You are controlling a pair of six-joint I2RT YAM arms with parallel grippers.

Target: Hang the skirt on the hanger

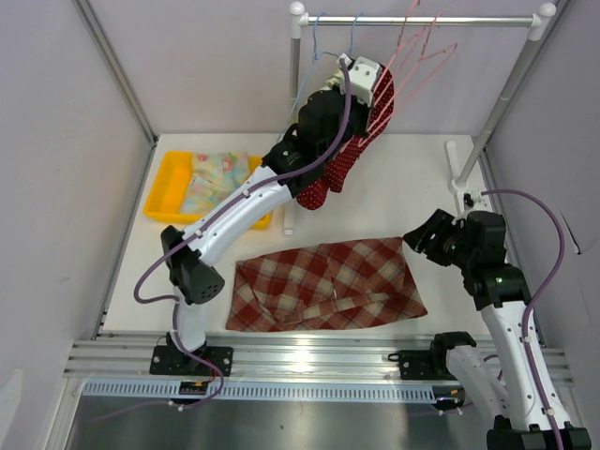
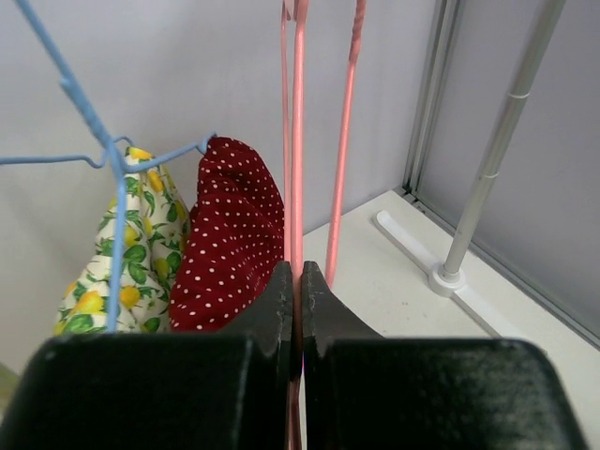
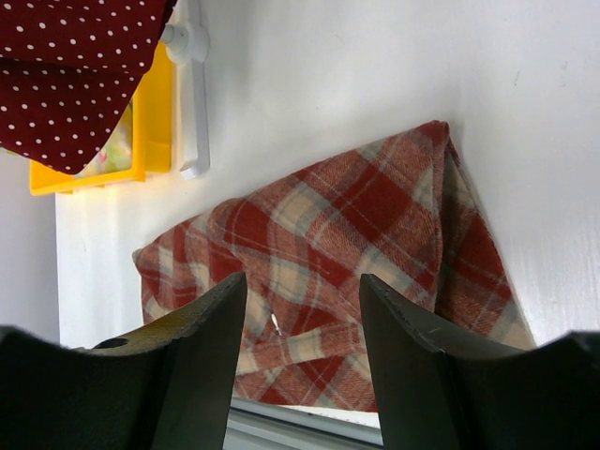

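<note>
One red polka-dot skirt [image 1: 339, 167] hangs in the air just beside the pink hanger [image 1: 427, 52], its top apart from the hanger's left wires. From the left wrist view its upper edge meets the tip of a blue hanger [image 2: 112, 187]. Which wire carries the cloth cannot be told. The left gripper [image 2: 300, 272] is pressed together on a pink wire of that hanger, the fingers clamping it from both sides, with the skirt draping down just left of them.

Left of the pink hanger, beyond the dotted skirt, a lemon-print cloth [image 2: 141, 244] hangs under the blue hanger. The blue hanger hooks over the white rack rail [image 1: 422, 19].

Well below the pink hanger, a red plaid skirt [image 1: 323, 281] lies folded flat on the white table [image 1: 403, 178]. The right gripper [image 3: 300, 291] hovers above this plaid cloth near its right end, fingers spread apart and holding nothing.

Far below and left of the pink hanger sits a yellow bin [image 1: 164, 183] holding a pale floral fabric [image 1: 216, 173].
</note>
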